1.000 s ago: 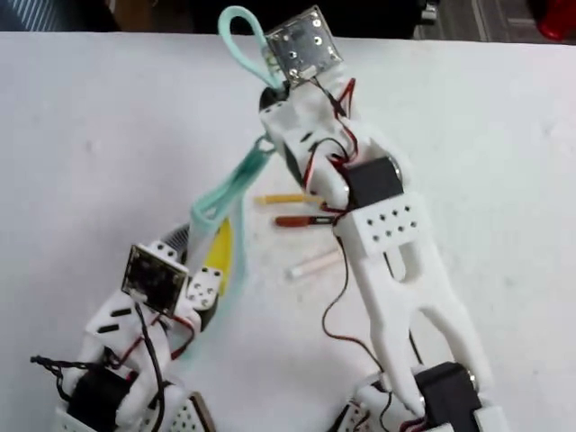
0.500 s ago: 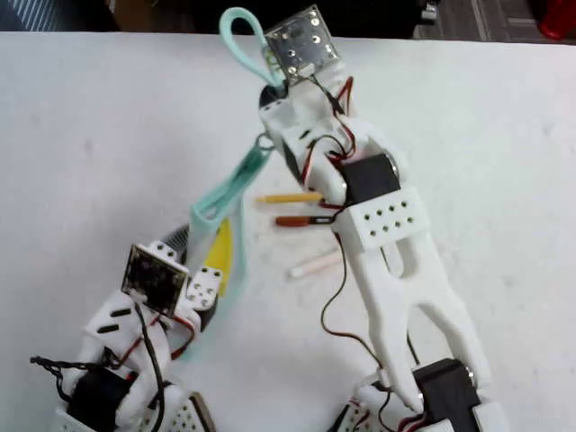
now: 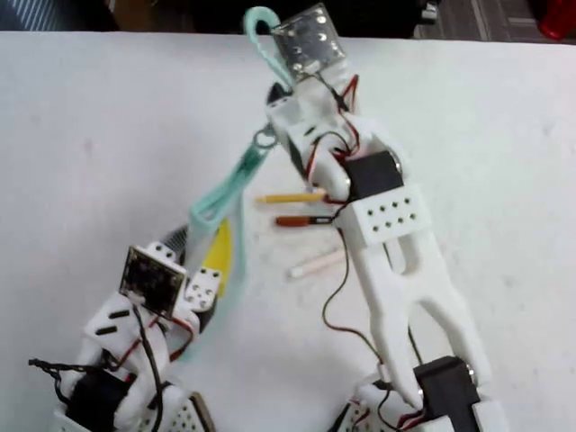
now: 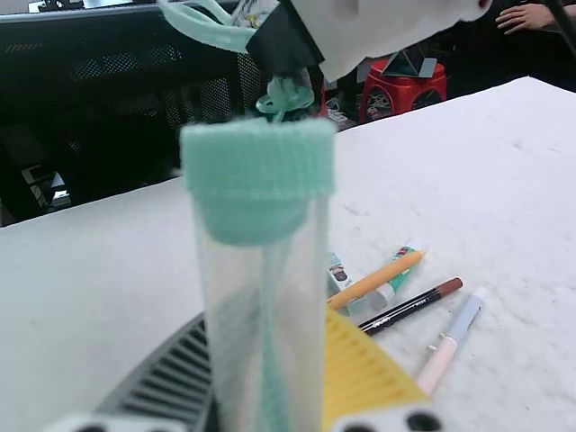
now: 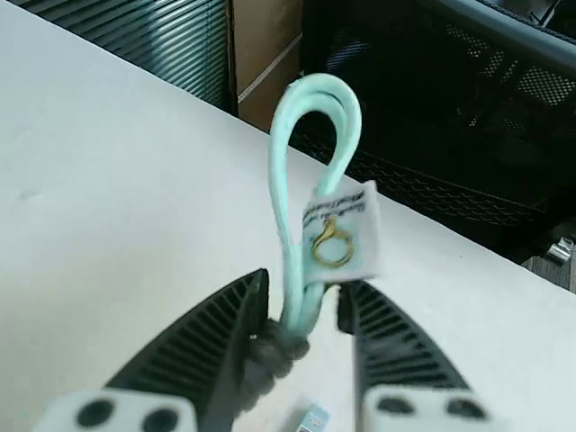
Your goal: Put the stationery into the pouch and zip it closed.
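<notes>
A clear pouch (image 3: 227,205) with mint trim hangs stretched between both grippers above the table. My left gripper (image 3: 209,256) is shut on its lower end; in the left wrist view the pouch (image 4: 261,270) stands upright between the grey and yellow fingers (image 4: 364,373). My right gripper (image 5: 301,310) is shut on the pouch's mint strap (image 5: 310,171), which loops up with a small tag (image 5: 342,236). Three pens lie on the table beside the pouch: an orange one (image 3: 288,196), a dark red one (image 3: 301,220) and a pale one (image 3: 315,264).
The right arm (image 3: 396,261) reaches over the pens from the near right. The table's far edge (image 3: 135,34) lies just beyond the strap loop (image 3: 261,25), with dark chairs and a red stool (image 4: 405,76) behind.
My right gripper has shifted slightly right and toward the far edge, taking the strap loop with it and drawing the pouch tauter. The left arm and the pens have stayed put.
</notes>
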